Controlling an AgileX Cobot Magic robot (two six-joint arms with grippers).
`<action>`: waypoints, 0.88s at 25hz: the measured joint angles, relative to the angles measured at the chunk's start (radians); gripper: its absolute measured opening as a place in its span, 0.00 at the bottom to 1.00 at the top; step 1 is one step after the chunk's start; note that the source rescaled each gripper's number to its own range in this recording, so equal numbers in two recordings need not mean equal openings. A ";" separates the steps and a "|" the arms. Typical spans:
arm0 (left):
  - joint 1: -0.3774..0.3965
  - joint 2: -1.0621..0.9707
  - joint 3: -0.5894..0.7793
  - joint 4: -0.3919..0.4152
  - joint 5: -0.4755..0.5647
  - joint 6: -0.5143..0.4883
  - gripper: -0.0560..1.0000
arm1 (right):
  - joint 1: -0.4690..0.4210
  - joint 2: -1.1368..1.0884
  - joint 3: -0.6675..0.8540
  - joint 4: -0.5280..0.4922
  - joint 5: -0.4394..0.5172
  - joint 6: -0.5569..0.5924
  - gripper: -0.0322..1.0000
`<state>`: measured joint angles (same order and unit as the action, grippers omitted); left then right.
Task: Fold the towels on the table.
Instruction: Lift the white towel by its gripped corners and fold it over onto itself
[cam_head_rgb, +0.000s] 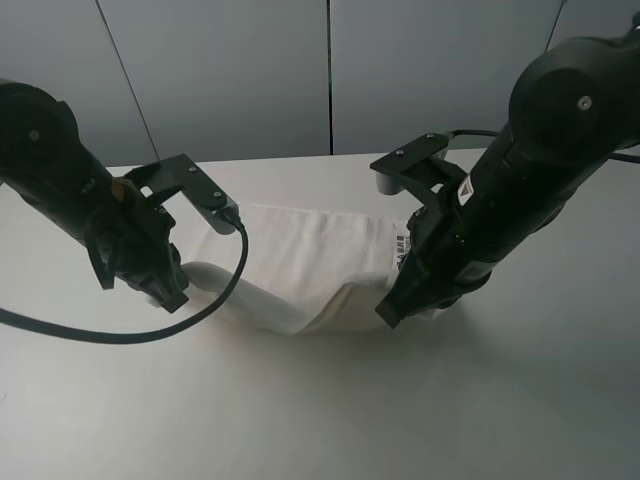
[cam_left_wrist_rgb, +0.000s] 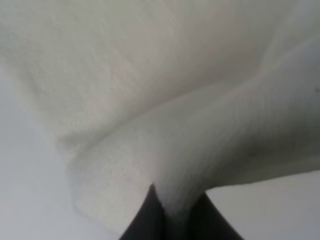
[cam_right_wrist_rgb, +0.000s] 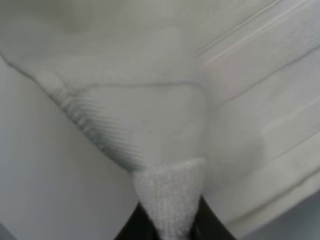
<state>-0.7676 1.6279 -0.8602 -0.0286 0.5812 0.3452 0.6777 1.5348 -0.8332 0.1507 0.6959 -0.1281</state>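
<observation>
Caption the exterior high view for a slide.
The left gripper and right gripper each pinch a near corner of the towel on the table.

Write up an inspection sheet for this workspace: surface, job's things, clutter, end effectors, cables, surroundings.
Surface: white table, smooth, no marks visible.
Job's things: one white towel, its two near corners lifted and the middle sagging between them; a label with dark print sits near the right-hand corner.
Clutter: nothing seen.
End effectors: left end effector shut on one towel corner; right end effector shut on the other corner.
Cables: black cable loops from the left arm and crosses in front of the towel's edge.
Surroundings: grey wall panels behind the table.
</observation>
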 joint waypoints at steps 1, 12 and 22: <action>0.000 0.000 0.000 0.000 -0.016 -0.025 0.05 | 0.000 0.000 -0.008 -0.035 -0.005 0.057 0.03; 0.079 0.000 -0.050 -0.002 -0.148 -0.254 0.05 | 0.000 0.017 -0.019 -0.315 -0.076 0.452 0.03; 0.177 0.000 -0.053 -0.019 -0.229 -0.281 0.15 | 0.002 0.106 -0.021 -0.665 -0.209 0.907 0.03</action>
<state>-0.5902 1.6279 -0.9128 -0.0472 0.3526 0.0643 0.6797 1.6411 -0.8542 -0.5145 0.4866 0.7785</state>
